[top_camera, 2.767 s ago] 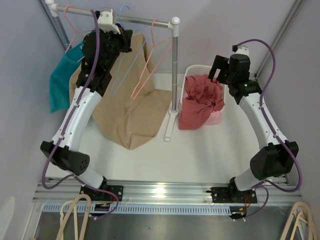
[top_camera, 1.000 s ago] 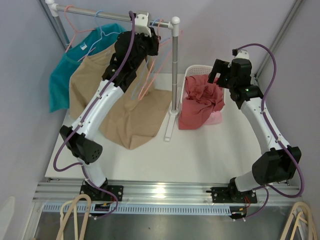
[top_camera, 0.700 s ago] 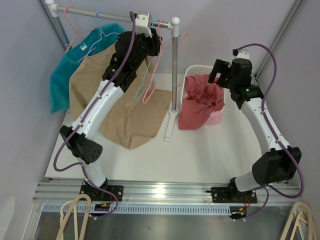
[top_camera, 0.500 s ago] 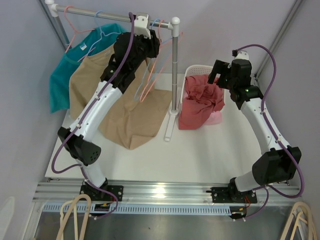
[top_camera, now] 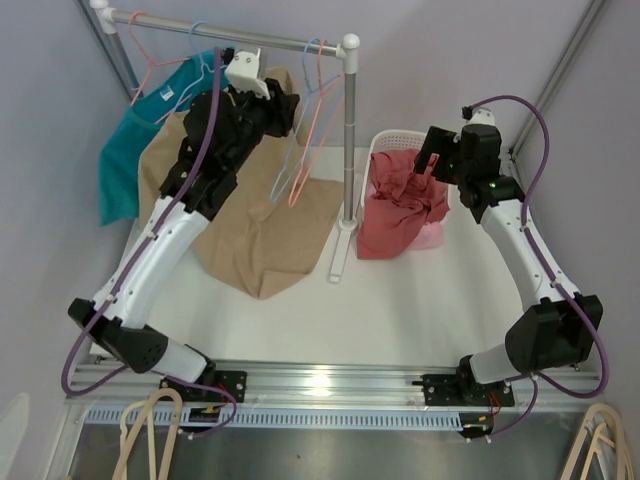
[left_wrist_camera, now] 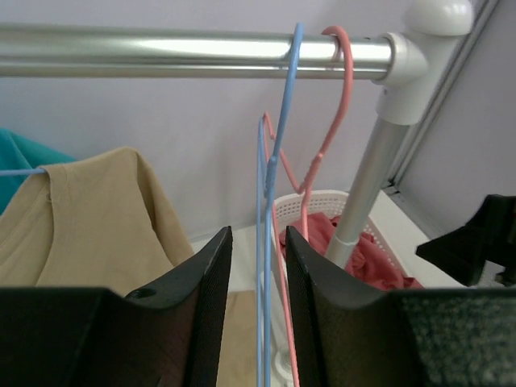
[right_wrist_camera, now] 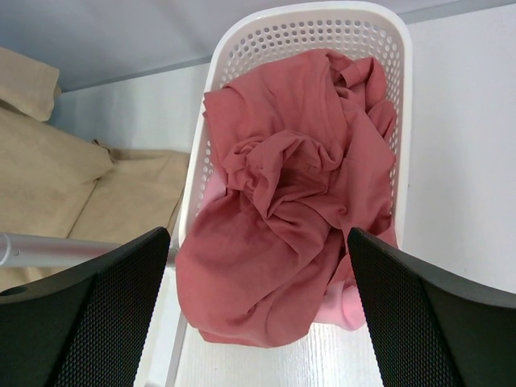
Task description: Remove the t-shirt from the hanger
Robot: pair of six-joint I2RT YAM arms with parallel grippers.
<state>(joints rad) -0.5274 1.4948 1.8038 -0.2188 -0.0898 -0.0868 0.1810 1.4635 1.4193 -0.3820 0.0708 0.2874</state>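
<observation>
The white table (top_camera: 400, 300) carries a rack whose rail (top_camera: 290, 43) runs across the top view at 11 to 12 o'clock, with its post (top_camera: 348, 140) near centre. The tan t-shirt (top_camera: 260, 230) hangs from the rail on its hanger (top_camera: 203, 62). Its collar is at 11 o'clock and its hem is spread on the table. Its long axis runs from 11 toward 5 o'clock. A teal shirt (top_camera: 125, 150) hangs just beside it at 10 o'clock. At 1 o'clock, right of the post, a white basket (right_wrist_camera: 403, 97) holds a crumpled red shirt (right_wrist_camera: 282, 210) that spills over its near rim.

An empty blue hanger (left_wrist_camera: 264, 242) and pink hanger (left_wrist_camera: 326, 145) hang close together between the t-shirt and the post, directly in front of the left gripper (left_wrist_camera: 258, 322). The left wrist view shows this gripper's fingers. They stand slightly apart with the blue wire in line with the gap, and whether it lies between them cannot be told. From above they show beyond the wrist, and the arm covers the t-shirt's right shoulder.

The right gripper (right_wrist_camera: 258, 314) hangs over the basket with its fingers spread wide, holding nothing.
</observation>
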